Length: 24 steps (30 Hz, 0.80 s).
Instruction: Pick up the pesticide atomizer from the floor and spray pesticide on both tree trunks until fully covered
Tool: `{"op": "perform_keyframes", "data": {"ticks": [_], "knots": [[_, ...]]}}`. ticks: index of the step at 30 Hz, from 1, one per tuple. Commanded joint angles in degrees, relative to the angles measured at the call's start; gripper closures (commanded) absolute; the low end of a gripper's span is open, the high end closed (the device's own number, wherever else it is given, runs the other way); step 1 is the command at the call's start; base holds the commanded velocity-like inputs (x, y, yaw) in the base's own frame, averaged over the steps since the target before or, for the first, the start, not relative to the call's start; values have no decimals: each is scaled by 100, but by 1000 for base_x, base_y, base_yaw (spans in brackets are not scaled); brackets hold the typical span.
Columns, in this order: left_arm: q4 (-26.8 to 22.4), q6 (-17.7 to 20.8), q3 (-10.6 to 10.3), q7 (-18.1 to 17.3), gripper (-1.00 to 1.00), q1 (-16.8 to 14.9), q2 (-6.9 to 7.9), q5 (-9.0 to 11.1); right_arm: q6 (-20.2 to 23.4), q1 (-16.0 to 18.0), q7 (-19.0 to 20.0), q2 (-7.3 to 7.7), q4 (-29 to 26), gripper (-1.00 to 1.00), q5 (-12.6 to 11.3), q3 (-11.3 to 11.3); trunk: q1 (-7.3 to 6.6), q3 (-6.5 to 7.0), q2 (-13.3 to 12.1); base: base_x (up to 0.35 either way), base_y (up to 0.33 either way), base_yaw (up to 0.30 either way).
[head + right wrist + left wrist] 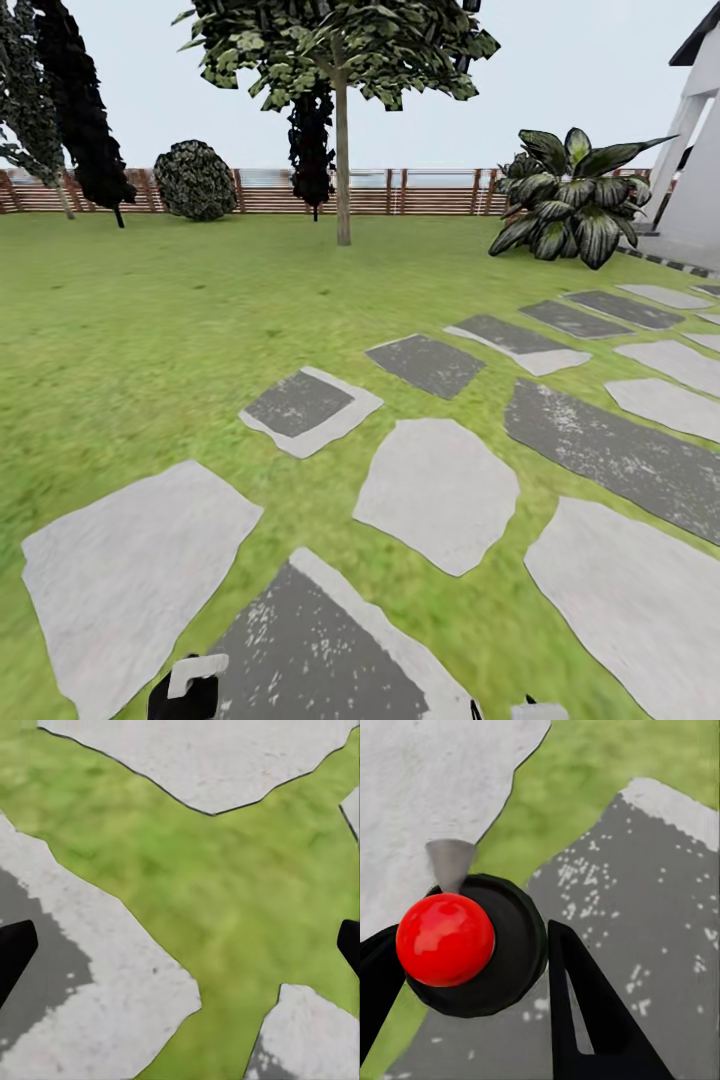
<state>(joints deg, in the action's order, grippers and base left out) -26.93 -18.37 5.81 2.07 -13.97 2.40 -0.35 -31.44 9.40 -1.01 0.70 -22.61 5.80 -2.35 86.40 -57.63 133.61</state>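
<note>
The pesticide atomizer [472,945] sits between the two black fingers of your left hand [465,997], which is clasped on its dark round body; you look straight down on its glossy red top [445,939], with a small grey nozzle [450,864] poking out beside it. Under it you have a dark grey paving slab [637,915], a strip of grass [585,780] and a pale slab [427,787].

In the head view, your left hand [188,690] shows at the lower edge, over a dark stepping stone [310,650].

Your right hand [180,945] is spread wide and carries nothing: its black fingertips [15,949] sit at opposite edges of the right wrist view, with lawn and pale stone [112,1005] between them.

Ahead of you, stepping stones run across the green lawn [130,330] toward the white house [695,150]. One tree [342,150] with a slim pale trunk stands well off near the brown slat fence [420,192]. A dark round bush [194,180] and black cone-shaped trees [70,100] stand to its left, and a broad-leaved plant [570,200] to its right.
</note>
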Motion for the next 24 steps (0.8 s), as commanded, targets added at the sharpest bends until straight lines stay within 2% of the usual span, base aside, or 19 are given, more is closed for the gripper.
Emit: {"op": "perform_keyframes", "data": {"ticks": [1, 17, 24], "knots": [[-2, 0, 0, -4, 100, 0, -1, 0, -4, 0, -2, -6, 74, -100, -12, -4, 0, 0, 0, 338, 0, 0], [-4, 0, 5, -4, 100, 0, 1, 0, 0, 0, 20, -8, 990, -100, -7, -4, 0, 0, 0, 338, 0, 0], [-5, 0, 7, -3, 100, 0, 6, 0, 14, 0, 14, -5, 1046, -100, 0, -8, 0, 0, 0, 338, 0, 0]]}}
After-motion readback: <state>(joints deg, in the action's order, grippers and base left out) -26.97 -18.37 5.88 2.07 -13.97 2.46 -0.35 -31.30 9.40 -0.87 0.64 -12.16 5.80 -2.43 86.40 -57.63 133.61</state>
